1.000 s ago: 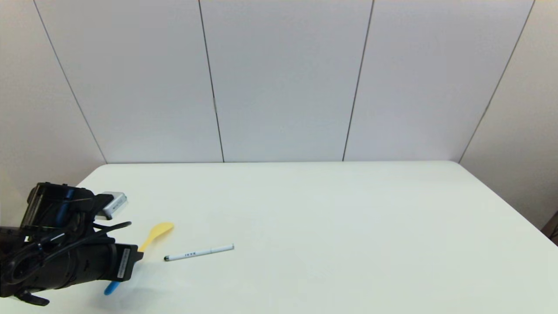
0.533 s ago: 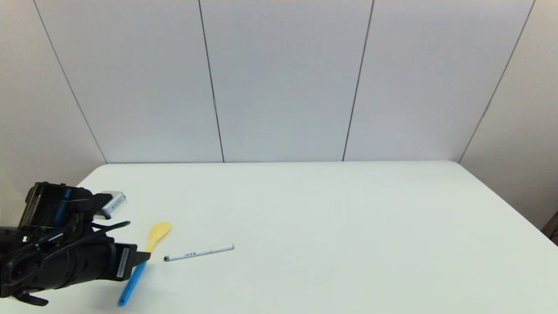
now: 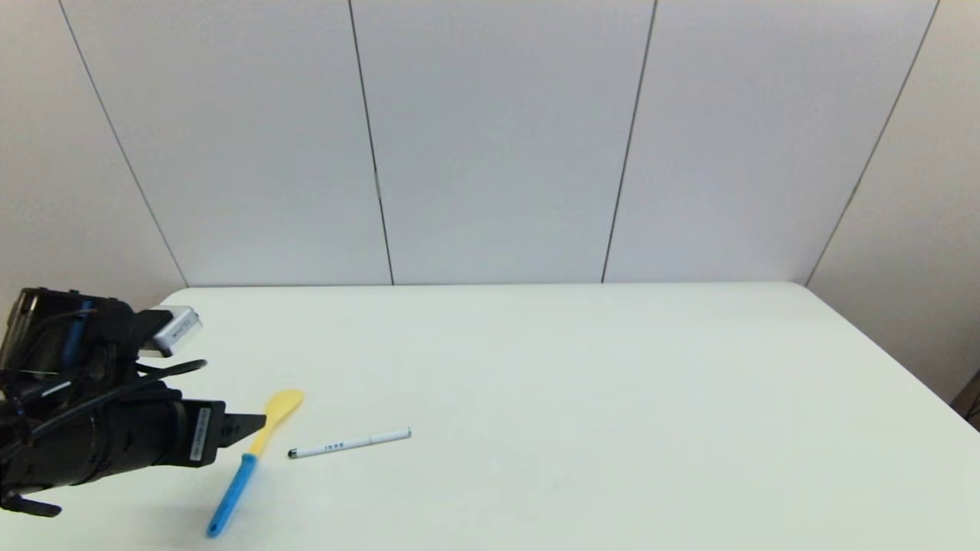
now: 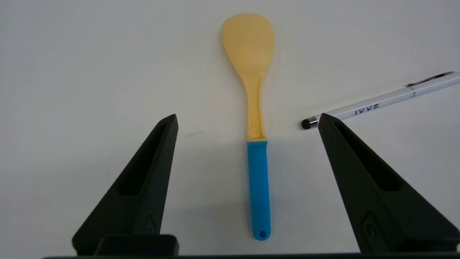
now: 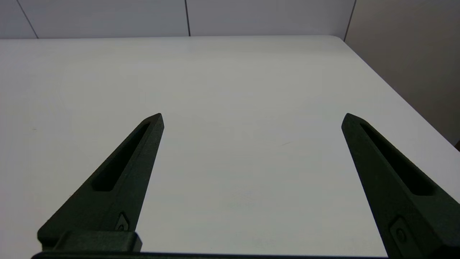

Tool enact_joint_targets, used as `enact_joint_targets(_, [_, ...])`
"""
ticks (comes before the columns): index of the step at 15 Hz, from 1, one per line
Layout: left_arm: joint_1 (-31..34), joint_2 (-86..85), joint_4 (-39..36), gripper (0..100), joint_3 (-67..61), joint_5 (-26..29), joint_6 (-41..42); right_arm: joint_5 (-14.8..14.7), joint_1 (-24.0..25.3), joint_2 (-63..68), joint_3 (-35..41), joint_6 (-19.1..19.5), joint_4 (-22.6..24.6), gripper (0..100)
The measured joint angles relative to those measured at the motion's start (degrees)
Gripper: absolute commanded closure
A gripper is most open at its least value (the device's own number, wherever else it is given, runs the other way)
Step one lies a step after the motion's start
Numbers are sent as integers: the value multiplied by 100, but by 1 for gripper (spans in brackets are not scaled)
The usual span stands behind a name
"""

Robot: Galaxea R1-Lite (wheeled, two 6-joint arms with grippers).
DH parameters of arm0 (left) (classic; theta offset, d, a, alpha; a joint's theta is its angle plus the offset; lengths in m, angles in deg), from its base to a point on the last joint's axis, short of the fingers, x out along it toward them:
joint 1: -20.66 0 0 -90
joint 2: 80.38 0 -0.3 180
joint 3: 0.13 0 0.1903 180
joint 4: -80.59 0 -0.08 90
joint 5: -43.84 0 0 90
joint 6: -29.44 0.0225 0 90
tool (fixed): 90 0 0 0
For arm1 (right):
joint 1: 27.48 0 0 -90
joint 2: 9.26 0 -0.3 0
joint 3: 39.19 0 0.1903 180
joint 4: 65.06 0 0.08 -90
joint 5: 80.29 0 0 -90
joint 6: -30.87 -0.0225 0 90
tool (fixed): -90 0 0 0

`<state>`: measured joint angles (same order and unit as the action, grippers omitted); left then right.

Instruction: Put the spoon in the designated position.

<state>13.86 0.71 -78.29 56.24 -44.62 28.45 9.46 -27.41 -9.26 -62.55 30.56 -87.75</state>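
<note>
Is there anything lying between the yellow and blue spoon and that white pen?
No. In the left wrist view, only bare white table separates the spoon from the pen; they lie apart, not touching.

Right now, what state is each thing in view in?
Yellow-headed, blue-handled plastic spoon: flat on table, ungripped.
Thin white pen with dark tip: lying flat beside spoon.
Left gripper: fingers open, straddling spoon.
Right gripper: fingers open, holding nothing.
</note>
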Motion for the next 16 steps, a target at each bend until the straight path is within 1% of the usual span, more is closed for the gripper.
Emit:
enact_joint_targets(5, [91, -1090, 942, 0, 393, -6, -5, -2, 0, 0, 0, -2, 0, 0])
enact_joint_targets(9, [135, -2588, 1688, 0, 235, 9, 22, 0, 0, 0, 0, -2, 2, 0])
enact_joint_targets(13, [144, -4057, 1892, 0, -482, -6, 91, 0, 0, 0, 0, -7, -2, 0])
enact_joint_targets(16, [151, -4780, 1940, 0, -822, 20, 121, 0, 0, 0, 0, -5, -2, 0])
